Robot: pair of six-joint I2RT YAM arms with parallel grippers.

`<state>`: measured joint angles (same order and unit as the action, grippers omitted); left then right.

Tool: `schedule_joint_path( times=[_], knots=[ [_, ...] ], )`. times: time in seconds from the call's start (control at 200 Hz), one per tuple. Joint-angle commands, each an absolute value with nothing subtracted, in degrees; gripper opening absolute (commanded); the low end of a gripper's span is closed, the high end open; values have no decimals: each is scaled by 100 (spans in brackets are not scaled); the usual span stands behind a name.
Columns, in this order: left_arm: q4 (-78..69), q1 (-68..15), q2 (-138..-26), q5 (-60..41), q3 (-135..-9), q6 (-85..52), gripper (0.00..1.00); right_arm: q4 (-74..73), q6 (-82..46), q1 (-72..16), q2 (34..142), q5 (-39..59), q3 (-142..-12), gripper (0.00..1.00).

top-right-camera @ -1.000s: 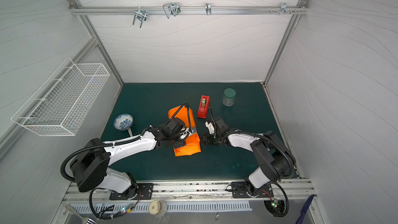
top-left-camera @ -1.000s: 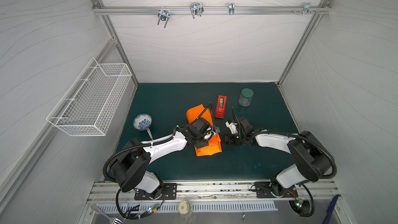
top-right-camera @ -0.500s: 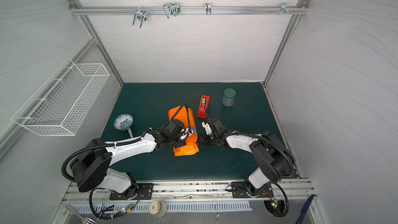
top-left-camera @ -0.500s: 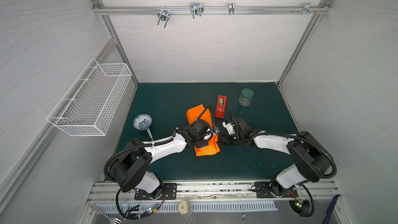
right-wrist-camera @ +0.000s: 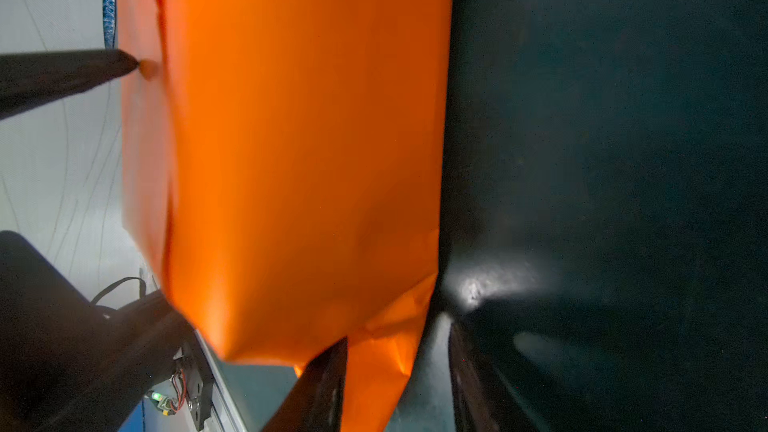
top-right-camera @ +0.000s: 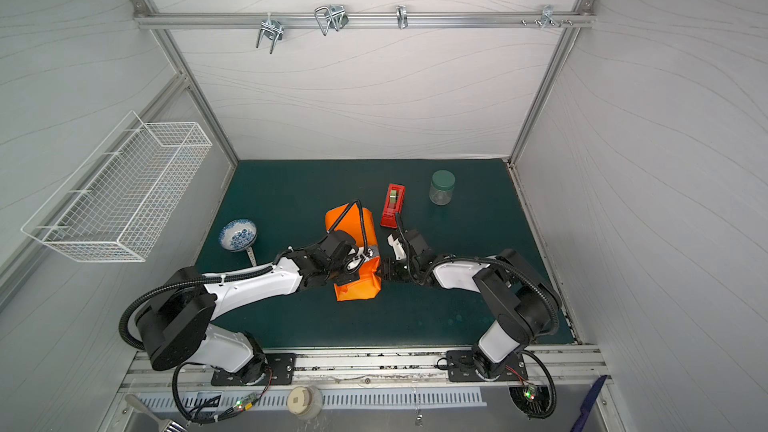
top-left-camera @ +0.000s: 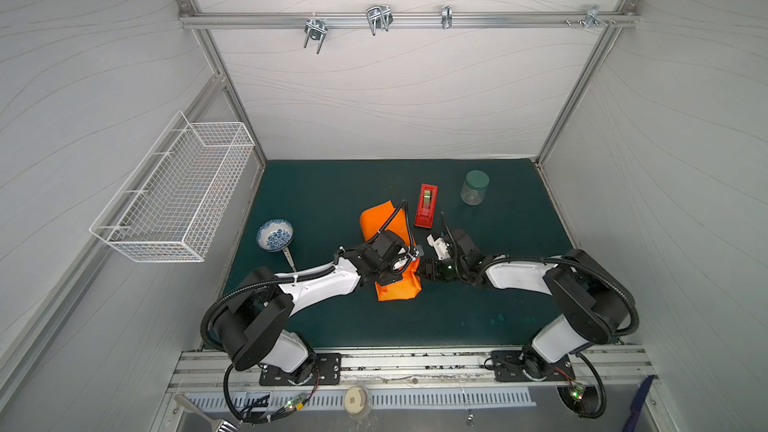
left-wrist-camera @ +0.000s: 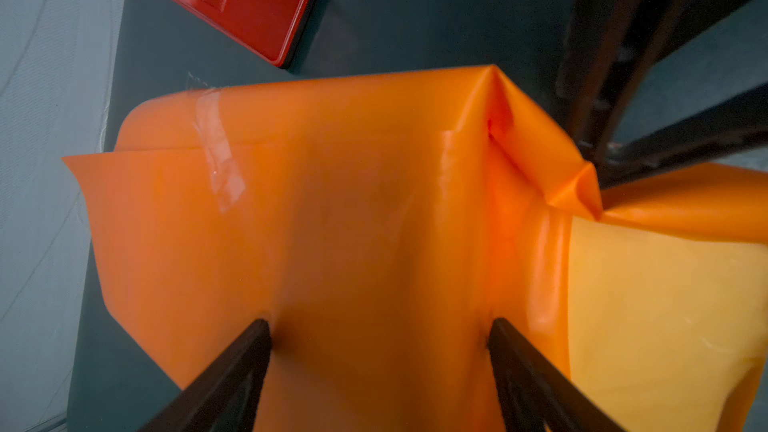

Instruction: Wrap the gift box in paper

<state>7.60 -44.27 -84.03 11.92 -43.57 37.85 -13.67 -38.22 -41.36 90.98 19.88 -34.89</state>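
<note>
Looks thin, glossy and crease-prone, probably light and slick: orange paper, folded around the hidden gift box directly beneath the left gripper, spread wide with both tips pressing down. Best pinched gently at its loose pointed end, lying between the parted, unclamped jaws of the right gripper.
</note>
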Motion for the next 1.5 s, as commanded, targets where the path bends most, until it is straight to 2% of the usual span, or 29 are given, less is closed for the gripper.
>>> schedule_joint_path(
  times=[0.0,0.265,0.535,0.86,1.196,1.376,1.496],
  knots=[
    [805,-4412,-8402,1100,-4305,3797,84,-2009,-4206,-4240,9179,1951,-3350,43],
    [824,-4404,-8350,1030,-4337,3710,84,-2811,-4686,-4337,9137,1676,-2985,49],
    [861,-4408,-8155,715,-4429,3467,86,-3338,-4920,-4350,9049,1663,-2745,48],
    [619,-4415,-7790,-13,-4490,2813,96,-3709,-5065,-4386,9188,1634,-2619,45],
    [678,-4535,-8278,312,-4786,2636,97,-3548,-4970,-4386,9138,1592,-2580,44],
    [502,-4371,-7625,271,-4626,2303,93,-3117,-4641,-4384,8833,1477,-2352,46],
    [484,-3942,-7441,266,-4585,1657,81,-2907,-4504,-4410,8642,1387,-2259,46]
  ],
)
